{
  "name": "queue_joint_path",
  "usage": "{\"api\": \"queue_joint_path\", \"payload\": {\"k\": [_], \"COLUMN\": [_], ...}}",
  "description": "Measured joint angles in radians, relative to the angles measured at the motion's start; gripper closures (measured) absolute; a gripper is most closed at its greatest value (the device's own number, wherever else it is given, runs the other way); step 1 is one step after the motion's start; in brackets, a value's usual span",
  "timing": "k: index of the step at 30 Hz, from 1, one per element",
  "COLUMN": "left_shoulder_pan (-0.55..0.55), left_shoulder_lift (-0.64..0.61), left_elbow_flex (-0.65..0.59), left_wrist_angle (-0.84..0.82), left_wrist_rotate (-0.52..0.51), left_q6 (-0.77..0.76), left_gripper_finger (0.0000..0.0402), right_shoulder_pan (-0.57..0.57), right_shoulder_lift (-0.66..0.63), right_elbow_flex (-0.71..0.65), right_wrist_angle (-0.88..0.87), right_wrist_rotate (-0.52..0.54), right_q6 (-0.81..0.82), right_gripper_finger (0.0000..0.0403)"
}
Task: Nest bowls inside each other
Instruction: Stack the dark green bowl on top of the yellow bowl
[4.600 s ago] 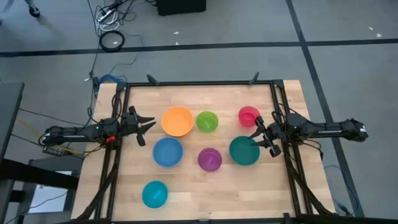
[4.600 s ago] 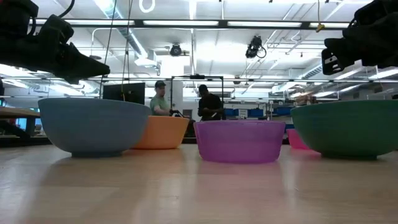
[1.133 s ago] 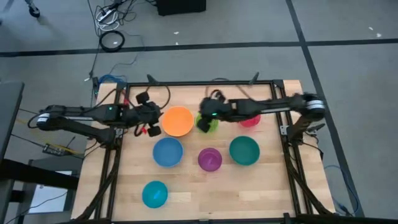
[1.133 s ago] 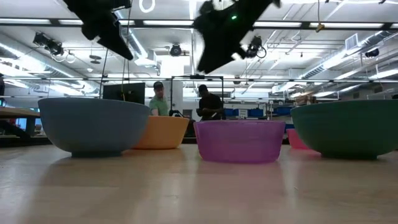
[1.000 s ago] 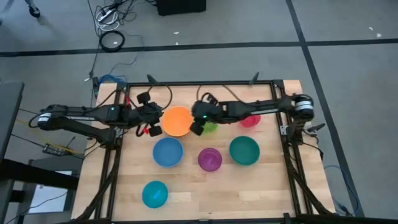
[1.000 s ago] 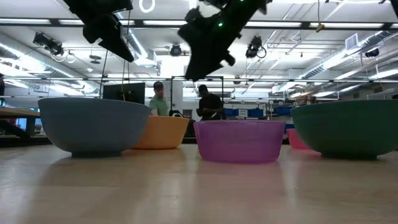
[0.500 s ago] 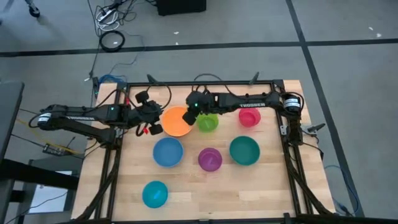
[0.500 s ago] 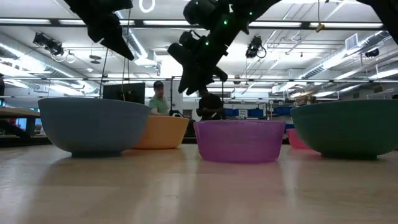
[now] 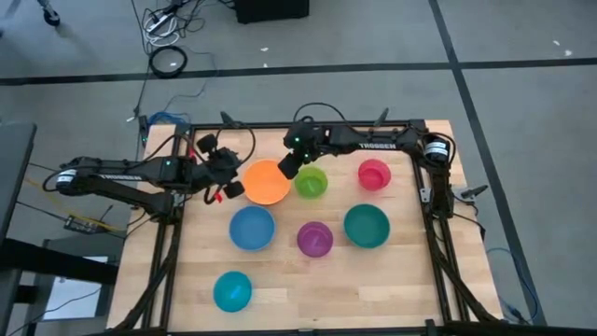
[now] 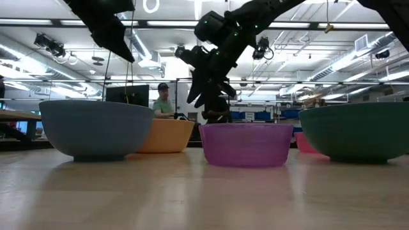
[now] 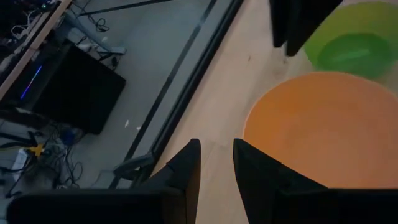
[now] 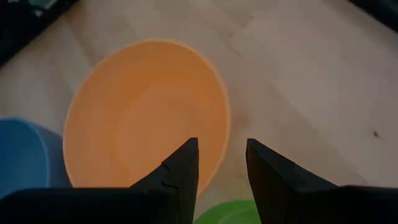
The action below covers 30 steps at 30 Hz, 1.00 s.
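Seven bowls stand apart, bottoms on the wooden table: orange (image 9: 267,182), lime green (image 9: 311,182), pink-red (image 9: 373,174), dark teal (image 9: 367,226), purple (image 9: 315,239), blue (image 9: 251,228) and cyan (image 9: 231,291). My right gripper (image 9: 287,168) hangs open above the gap between the orange bowl (image 12: 146,112) and the lime green bowl (image 12: 230,213), fingers slanting down with nothing between them. My left gripper (image 9: 231,188) hovers open just left of the orange bowl (image 11: 329,130), also empty.
A black frame (image 9: 415,149) borders the table's left, far and right sides. Bare wood lies along the near edge to the right of the cyan bowl. In the low view, people stand at benches far behind the table (image 10: 192,191).
My right gripper has swung from near the dark teal bowl toward the far edge and well to the left, rolling its wrist and sinking a little; it stays open. My left gripper has turned sharply, almost in place. No bowl has moved.
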State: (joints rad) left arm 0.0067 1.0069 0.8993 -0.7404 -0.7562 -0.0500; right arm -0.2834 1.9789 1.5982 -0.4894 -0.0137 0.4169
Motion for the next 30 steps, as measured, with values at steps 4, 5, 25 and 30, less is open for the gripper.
{"api": "queue_joint_path", "payload": {"k": [4, 5, 25, 30], "left_shoulder_pan": [0.000, 0.000, 0.000, 0.000], "left_shoulder_lift": [0.000, 0.000, 0.000, 0.000], "left_elbow_flex": [0.000, 0.000, -0.079, -0.105], "left_wrist_angle": [-0.090, -0.120, -0.282, -0.277], "left_wrist_rotate": [-0.017, -0.018, 0.009, 0.026], "left_q6": [-0.038, -0.058, -0.222, -0.245], "left_gripper_finger": [0.0298, 0.0298, 0.0298, 0.0298], "right_shoulder_pan": [0.024, 0.032, 0.147, 0.144], "right_shoulder_lift": [0.000, 0.000, -0.001, -0.001], "right_elbow_flex": [0.000, 0.000, 0.000, 0.000], "right_wrist_angle": [-0.037, -0.057, -0.250, -0.261], "right_wrist_rotate": [0.003, 0.016, 0.190, 0.190], "right_q6": [-0.018, -0.023, -0.028, -0.018], "right_gripper_finger": [0.0280, 0.0280, 0.0279, 0.0279]}}
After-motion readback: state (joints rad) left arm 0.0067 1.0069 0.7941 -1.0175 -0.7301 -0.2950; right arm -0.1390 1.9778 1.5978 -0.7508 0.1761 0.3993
